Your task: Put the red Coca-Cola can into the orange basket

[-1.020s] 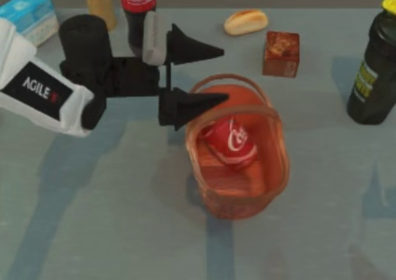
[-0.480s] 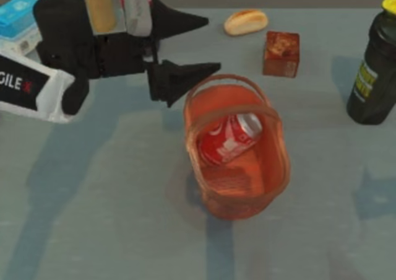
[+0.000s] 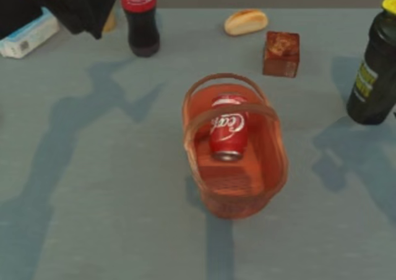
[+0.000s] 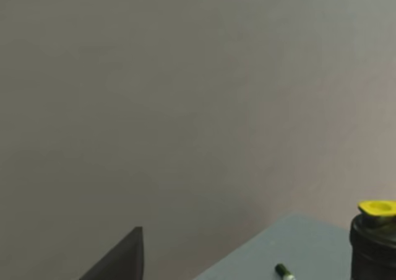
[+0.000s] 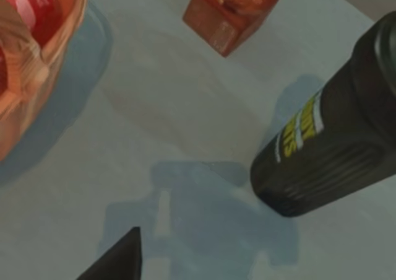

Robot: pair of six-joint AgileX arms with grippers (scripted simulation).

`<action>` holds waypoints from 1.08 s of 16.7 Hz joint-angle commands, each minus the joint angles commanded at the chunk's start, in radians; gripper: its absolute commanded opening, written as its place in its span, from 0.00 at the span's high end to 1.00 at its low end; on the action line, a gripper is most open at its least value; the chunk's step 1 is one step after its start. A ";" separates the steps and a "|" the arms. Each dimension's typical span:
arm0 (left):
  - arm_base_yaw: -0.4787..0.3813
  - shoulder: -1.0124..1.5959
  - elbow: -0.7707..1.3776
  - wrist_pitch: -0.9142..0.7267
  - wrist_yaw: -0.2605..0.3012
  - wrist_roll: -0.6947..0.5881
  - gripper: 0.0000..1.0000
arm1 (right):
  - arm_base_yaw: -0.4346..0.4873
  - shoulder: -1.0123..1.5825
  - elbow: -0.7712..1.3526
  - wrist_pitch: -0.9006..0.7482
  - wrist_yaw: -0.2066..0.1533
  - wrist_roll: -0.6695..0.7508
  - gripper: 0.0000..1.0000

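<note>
The table (image 3: 93, 187) carried all the objects in the top view. The left arm (image 3: 68, 4) was cut off at the upper left corner, only a dark part of it showing, and it hid part of a blue-and-white box (image 3: 28, 35) and most of a yellow object behind it. Whether the left gripper (image 4: 120, 261) was apart or together could not be told: the left wrist view showed one dark fingertip against a plain wall and the table's edge. The right arm was outside the top view; in the right wrist view the right gripper (image 5: 117, 260) likewise showed a single fingertip, so its opening could not be told either. Neither gripper touched or held anything visible.

The basket (image 3: 272, 168) stood near the table's centre, well apart from the left arm. The can (image 3: 228, 131) lay on its side inside it, under the hoop handle. A black bottle with a yellow cap (image 3: 374, 63) stood at the right edge, partly cut off. A cola bottle (image 3: 141, 17), a brown cube (image 3: 281, 54) and a bread roll (image 3: 245, 21) stood along the far side. A small green-tipped item (image 4: 284, 271) was too small to identify.
</note>
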 joint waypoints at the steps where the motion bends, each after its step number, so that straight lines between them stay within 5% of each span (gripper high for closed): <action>1: 0.018 -0.117 -0.056 -0.054 -0.063 -0.007 0.00 | 0.033 0.114 0.115 -0.077 0.000 -0.050 0.00; 7: 0.103 -0.763 -0.418 -0.374 -0.421 0.003 0.00 | 0.224 0.788 0.800 -0.519 0.003 -0.339 0.00; 11: 0.137 -1.097 -0.642 -0.548 -0.612 0.050 0.00 | 0.325 1.150 1.165 -0.755 0.005 -0.491 0.00; 15: 0.154 -1.308 -0.795 -0.657 -0.731 0.097 0.00 | 0.387 1.366 1.380 -0.904 0.006 -0.585 0.00; 18: 0.157 -1.360 -0.836 -0.684 -0.761 0.112 0.00 | 0.403 1.417 1.431 -0.942 0.006 -0.609 0.00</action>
